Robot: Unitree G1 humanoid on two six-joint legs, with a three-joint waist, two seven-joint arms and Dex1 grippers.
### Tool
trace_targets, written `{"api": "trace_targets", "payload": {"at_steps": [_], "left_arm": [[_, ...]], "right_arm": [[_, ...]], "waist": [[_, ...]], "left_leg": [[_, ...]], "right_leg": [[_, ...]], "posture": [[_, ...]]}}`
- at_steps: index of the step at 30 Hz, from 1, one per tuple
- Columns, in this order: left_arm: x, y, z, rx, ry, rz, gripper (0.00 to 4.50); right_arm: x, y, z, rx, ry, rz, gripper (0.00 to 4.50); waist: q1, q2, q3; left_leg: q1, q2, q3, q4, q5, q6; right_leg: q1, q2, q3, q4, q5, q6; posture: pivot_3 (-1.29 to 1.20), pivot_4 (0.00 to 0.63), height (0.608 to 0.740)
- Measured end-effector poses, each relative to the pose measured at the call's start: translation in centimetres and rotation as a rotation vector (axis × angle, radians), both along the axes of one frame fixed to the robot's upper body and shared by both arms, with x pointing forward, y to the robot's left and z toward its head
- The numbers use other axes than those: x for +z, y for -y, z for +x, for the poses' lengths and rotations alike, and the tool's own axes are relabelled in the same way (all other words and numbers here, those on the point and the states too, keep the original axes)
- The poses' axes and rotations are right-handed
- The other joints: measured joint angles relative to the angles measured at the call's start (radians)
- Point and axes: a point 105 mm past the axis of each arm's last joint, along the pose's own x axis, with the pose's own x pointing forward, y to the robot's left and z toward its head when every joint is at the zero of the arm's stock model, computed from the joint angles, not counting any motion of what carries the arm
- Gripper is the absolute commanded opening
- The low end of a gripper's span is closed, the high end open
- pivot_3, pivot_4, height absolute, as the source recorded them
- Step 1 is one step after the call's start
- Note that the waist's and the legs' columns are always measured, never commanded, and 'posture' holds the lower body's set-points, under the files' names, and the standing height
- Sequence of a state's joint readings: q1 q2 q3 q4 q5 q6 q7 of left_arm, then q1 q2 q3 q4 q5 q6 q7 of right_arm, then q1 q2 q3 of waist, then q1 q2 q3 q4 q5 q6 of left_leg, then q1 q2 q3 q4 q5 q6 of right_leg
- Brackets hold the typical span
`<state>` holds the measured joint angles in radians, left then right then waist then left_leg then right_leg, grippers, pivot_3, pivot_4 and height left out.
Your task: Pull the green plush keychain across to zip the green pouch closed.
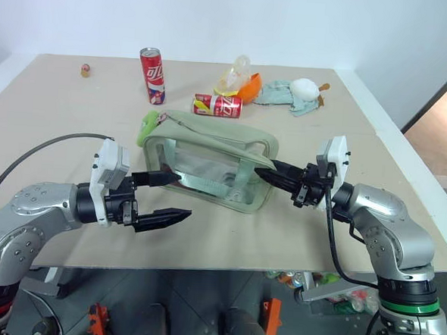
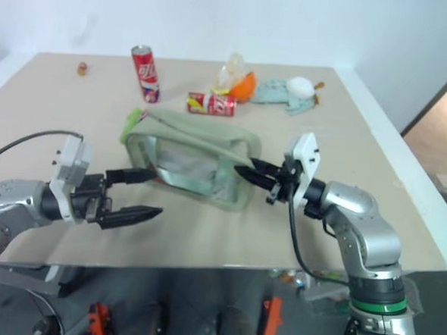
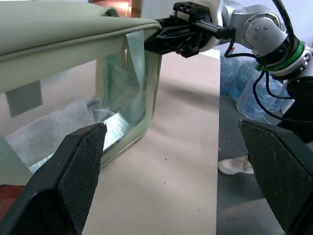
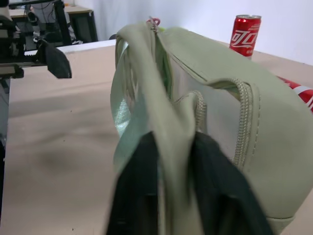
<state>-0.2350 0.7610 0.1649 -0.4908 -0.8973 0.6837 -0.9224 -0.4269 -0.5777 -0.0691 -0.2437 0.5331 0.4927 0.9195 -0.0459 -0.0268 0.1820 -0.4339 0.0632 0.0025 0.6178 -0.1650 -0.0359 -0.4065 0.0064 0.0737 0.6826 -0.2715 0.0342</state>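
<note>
While the right claw (image 1: 278,173) pinches the green pouch's (image 1: 209,155) near-right corner, likely anchoring it on the desk (image 1: 295,233), the left claw (image 1: 172,197) gapes empty, below the green plush keychain (image 1: 145,127) at the far-left end.

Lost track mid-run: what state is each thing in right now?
green pouch: upright, zipper open
green plush keychain: at the pouch's left end, not yet pulled
right gripper: shut on the pouch's right end
left gripper: open, beside pouch
upright can: standing
second can: lying down
</note>
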Motion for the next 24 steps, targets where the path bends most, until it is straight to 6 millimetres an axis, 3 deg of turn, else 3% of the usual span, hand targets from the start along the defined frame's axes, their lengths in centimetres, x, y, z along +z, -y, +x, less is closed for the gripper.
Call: {"api": "trace_targets", "payload": {"at_steps": [8, 12, 17, 19, 24], "left_arm": [[0.2, 0.2, 0.1, -0.001, 0.038, 0.009, 4.50], [0.3, 0.1, 0.2, 0.000, 0.045, 0.010, 4.50], [1.4, -0.5, 0.4, 0.036, 0.063, -0.016, 4.50], [2.1, -1.1, 0.3, 0.055, 0.044, -0.047, 4.50], [4.7, -5.8, 1.1, 0.232, 0.024, -0.099, 4.50]], "right_arm": [[0.2, 0.2, -0.7, 0.127, 0.041, -0.063, 0.02], [1.5, 1.4, -0.2, 0.195, 0.080, -0.120, 0.02], [1.7, 2.7, 0.7, 0.216, 0.094, -0.156, 0.02], [1.5, 2.8, 0.7, 0.221, 0.096, -0.161, 0.02], [1.2, 2.7, 0.8, 0.219, 0.113, -0.169, 0.02]], "waist": [[0.000, 0.000, 0.000], [0.000, 0.000, 0.000], [0.000, 0.000, 0.000], [0.000, 0.000, 0.000], [-0.002, 0.000, 0.000]], "left_leg": [[0.000, 0.000, 0.000, 0.000, 0.000, 0.000], [0.000, 0.000, 0.000, 0.000, 0.000, 0.000], [0.000, 0.000, 0.000, 0.000, 0.000, 0.000], [0.000, 0.000, 0.000, 0.000, 0.000, 0.000], [0.002, 0.001, 0.000, 0.000, 0.000, 0.000]], "right_leg": [[0.000, 0.000, 0.000, 0.000, 0.000, 0.000], [0.000, 0.000, 0.000, 0.000, 0.000, 0.000], [0.000, 0.000, 0.000, 0.000, 0.000, 0.000], [0.000, 0.000, 0.000, 0.000, 0.000, 0.000], [0.001, 0.001, 0.000, 0.000, 0.000, -0.001]], "posture": [[0.00, 0.150, 0.740], [0.00, 0.150, 0.740], [0.00, 0.150, 0.740], [0.00, 0.150, 0.740], [0.00, 0.150, 0.740]]}}
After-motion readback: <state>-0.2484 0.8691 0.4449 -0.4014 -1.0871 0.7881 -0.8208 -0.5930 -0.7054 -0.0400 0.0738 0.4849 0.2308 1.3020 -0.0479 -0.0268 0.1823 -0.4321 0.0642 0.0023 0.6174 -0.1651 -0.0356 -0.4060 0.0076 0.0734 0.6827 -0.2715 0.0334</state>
